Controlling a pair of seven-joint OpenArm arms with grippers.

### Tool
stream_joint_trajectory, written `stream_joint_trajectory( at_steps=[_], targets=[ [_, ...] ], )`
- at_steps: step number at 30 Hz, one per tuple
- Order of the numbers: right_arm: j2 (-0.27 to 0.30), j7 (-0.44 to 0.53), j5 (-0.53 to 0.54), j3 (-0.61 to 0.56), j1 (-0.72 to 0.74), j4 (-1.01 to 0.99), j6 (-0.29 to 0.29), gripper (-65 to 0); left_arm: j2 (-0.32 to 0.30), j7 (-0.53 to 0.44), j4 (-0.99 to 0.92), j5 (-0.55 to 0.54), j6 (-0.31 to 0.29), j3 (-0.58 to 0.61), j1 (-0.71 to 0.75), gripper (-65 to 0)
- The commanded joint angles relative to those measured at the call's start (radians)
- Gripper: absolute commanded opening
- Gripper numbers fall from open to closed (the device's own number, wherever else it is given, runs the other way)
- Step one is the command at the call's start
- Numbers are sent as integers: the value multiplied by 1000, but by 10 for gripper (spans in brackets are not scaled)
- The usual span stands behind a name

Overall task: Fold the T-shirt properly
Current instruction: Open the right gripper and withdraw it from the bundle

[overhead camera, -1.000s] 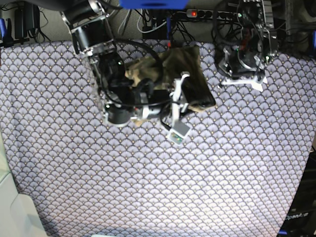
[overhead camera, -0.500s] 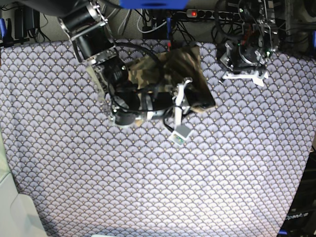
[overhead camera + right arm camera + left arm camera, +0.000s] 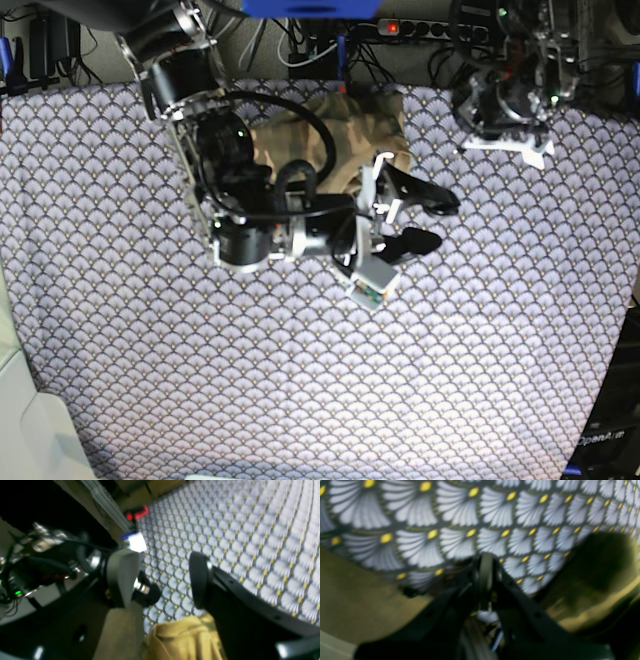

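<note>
The counter (image 3: 480, 340) is covered from edge to edge by a purple-grey tablecloth (image 3: 300, 380) printed with fan scales; it fills most of the base view. The T-shirt (image 3: 345, 125) is seen folded into a compact camouflage bundle near the far edge, at about twelve o'clock from the middle of the counter, and part of it is hidden under the right arm (image 3: 225, 160). That arm is stretched from the eleven o'clock corner toward the centre, with a black cable looped over it.

The right hand (image 3: 430, 220) is held with its two dark fingers spread wide, just past the shirt's four o'clock corner and over bare tablecloth. Nothing is gripped between them. In the right wrist view the same gap is seen between a pale grey pad (image 3: 122, 577) and a black pad (image 3: 198, 580), with patterned cloth visible through it and a tan fold of the shirt (image 3: 182, 640) lying below them at six o'clock.

The left hand (image 3: 505, 100) is raised at the one o'clock corner, well apart from the shirt. In the blurred left wrist view its fingers (image 3: 485, 575) are seen pressed together, with nothing held between them, above the tablecloth.
</note>
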Motion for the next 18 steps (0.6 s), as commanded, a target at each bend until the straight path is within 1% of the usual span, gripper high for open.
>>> stream_joint_trajectory(
  at_steps=[1, 2, 4, 5, 8, 10, 12, 14, 16, 18],
  targets=[
    [-6, 20, 14, 6, 18, 14, 11, -301, -13, 0, 10, 18, 11, -3, 3, -650],
    [-1, 20, 9, 9, 20, 14, 11, -301, -17, 0, 10, 18, 11, -3, 11, -650],
    [40, 20, 11, 18, 21, 18, 11, -318, -30, -2, 10, 18, 11, -3, 23, -650],
    [55, 20, 12, 23, 21, 20, 11, -335, -36, -2, 10, 19, 11, -5, 31, -650],
    [134, 20, 17, 38, 7, 21, 11, -414, -53, -2, 10, 19, 0, -40, 61, -650],
    [187, 29, 17, 51, -20, 31, 11, -493, -57, -2, 10, 19, -72, -69, 80, -650],
    [224, 29, 15, 80, -57, 57, 11, -576, -54, -2, 11, 19, -150, -106, 103, -650],
    [264, 29, 12, 124, -92, 92, 11, -638, -53, -2, 17, 27, -216, -124, 118, -650],
    [295, 20, 15, 173, -114, 120, 11, -650, -51, -2, 19, 30, -239, -123, 117, -650],
    [319, 20, 15, 213, -137, 153, 11, -650, -43, -2, 19, 30, -239, -123, 106, -650]
  ],
)
